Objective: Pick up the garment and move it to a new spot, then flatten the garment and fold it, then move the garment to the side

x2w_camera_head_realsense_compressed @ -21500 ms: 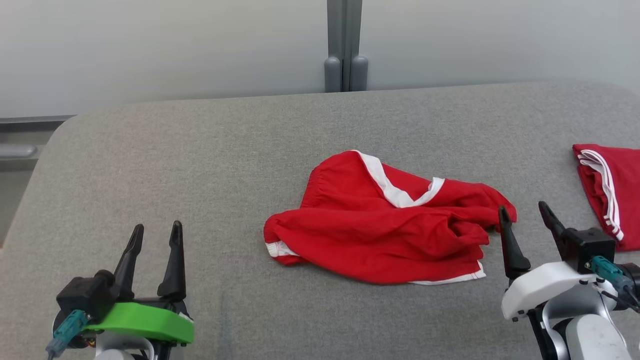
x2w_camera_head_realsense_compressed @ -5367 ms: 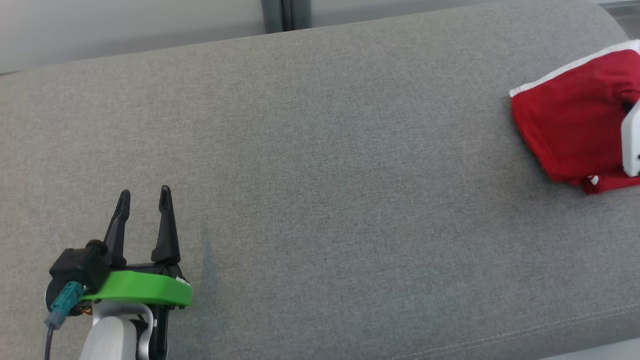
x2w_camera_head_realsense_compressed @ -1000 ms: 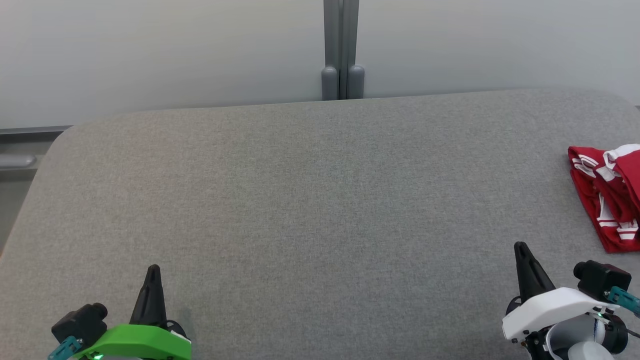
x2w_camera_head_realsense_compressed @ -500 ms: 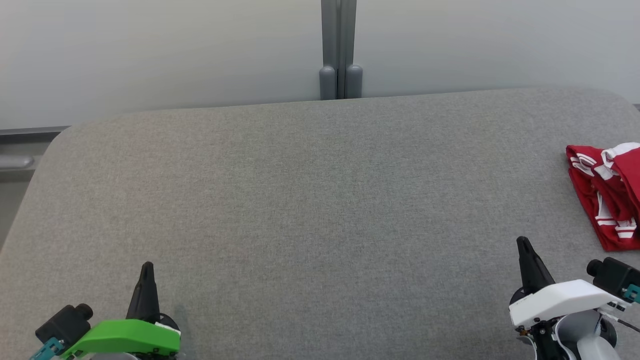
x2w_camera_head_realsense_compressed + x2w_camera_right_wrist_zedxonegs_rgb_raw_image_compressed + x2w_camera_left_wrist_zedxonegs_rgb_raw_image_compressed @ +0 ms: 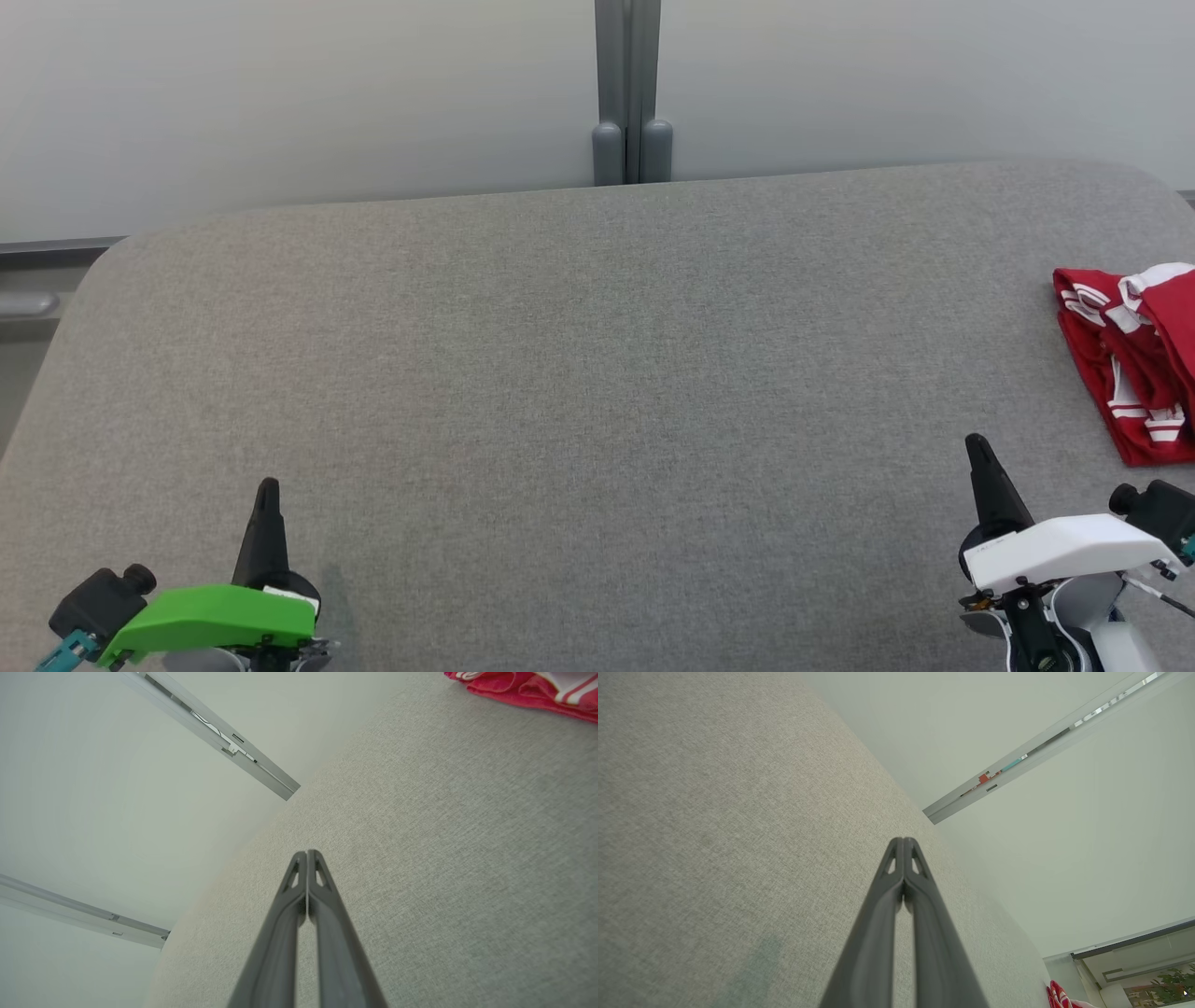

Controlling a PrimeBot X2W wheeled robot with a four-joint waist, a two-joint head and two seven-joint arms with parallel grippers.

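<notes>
The padded surface (image 5: 597, 373) occupies the middle and lower part of the head view. Behind it, across the top of the frame, stands the wall (image 5: 280, 93). An upright post (image 5: 627, 84) at top centre meets the surface's far edge. A horizontal rail (image 5: 28, 303) sits at the left edge, beyond the surface's far-left corner. The garment pile (image 5: 1125, 364) lies on the surface at the right edge, mid-height, partly cut off by the frame. The left gripper (image 5: 267, 490) is at the lower left and the right gripper (image 5: 975, 446) at the lower right. The garment pile lies up and right of the right gripper, apart from it.
</notes>
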